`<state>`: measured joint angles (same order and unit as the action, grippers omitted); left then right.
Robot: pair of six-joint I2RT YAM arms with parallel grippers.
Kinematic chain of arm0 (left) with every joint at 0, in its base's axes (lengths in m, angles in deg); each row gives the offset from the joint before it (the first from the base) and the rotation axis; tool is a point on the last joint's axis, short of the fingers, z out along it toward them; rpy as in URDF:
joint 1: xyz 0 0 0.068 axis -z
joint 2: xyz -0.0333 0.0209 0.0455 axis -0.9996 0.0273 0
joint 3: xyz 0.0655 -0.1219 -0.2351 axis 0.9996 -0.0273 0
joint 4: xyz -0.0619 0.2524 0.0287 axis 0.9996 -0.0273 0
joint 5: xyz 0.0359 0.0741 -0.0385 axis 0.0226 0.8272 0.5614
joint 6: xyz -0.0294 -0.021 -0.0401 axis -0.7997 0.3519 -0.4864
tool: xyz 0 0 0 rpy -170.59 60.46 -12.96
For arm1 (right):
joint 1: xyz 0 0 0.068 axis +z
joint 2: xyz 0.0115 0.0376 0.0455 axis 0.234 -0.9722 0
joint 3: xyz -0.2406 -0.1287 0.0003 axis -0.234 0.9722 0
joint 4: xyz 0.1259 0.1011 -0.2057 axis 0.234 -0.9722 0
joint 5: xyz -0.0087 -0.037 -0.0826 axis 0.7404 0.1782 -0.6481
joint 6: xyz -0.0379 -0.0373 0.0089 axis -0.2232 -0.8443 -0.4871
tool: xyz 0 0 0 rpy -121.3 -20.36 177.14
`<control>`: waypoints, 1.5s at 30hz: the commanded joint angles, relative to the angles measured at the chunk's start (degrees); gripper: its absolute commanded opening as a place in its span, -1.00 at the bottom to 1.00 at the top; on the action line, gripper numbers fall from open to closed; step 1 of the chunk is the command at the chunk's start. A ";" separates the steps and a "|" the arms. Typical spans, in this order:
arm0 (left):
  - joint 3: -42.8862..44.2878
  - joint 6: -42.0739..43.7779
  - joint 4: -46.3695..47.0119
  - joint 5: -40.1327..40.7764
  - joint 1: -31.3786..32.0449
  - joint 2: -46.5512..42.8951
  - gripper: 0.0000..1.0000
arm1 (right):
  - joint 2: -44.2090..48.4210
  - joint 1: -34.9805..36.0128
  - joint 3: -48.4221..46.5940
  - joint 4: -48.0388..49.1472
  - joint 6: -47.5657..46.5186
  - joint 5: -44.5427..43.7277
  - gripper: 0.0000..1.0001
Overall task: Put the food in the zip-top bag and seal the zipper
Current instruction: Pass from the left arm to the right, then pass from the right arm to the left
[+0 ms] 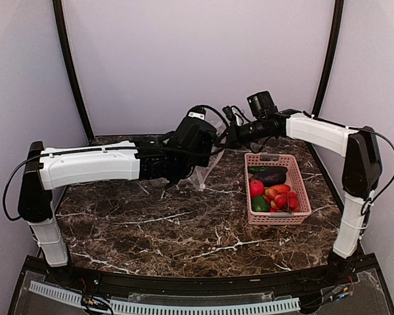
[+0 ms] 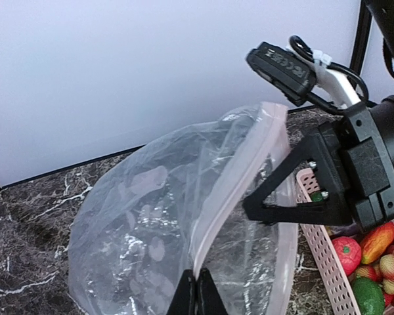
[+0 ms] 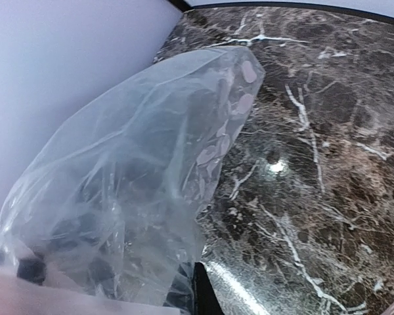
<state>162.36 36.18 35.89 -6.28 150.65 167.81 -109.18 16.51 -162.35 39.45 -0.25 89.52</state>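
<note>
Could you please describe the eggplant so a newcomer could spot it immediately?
Start at the pink basket on the right side of the marble table. Near its far end lies the eggplant, the only dark purple piece; the produce around it is green, red or orange.

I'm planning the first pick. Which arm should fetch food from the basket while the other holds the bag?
Probably right. The basket of food sits on the right, nearest the right gripper. The left gripper, farther off, pinches the bag rim and can hold it.
</note>
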 commanded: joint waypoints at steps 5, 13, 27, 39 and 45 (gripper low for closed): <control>-4.04 -1.51 1.61 2.66 -0.78 -5.65 -0.92 | 4.53 -0.30 0.79 -2.95 1.42 -11.24 -1.00; -6.99 3.96 14.43 -17.92 -0.78 -5.19 0.52 | 4.54 0.78 -2.13 -3.99 4.50 -13.84 -1.00; 8.91 6.88 -2.71 -2.52 -0.85 6.54 0.48 | 8.31 1.77 -0.11 -2.23 4.47 -12.66 -1.00; 11.54 10.05 -2.65 11.04 -1.38 6.06 -0.37 | 9.02 1.41 3.60 -5.64 2.30 -21.30 -1.00; 4.34 17.51 6.85 16.12 -1.47 0.16 -0.77 | 9.20 -1.19 6.88 -5.38 0.98 -18.79 -1.00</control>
<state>169.99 48.73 36.17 4.28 149.67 174.72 -101.08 16.95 -157.72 34.66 2.18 71.56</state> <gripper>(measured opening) 0.160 0.003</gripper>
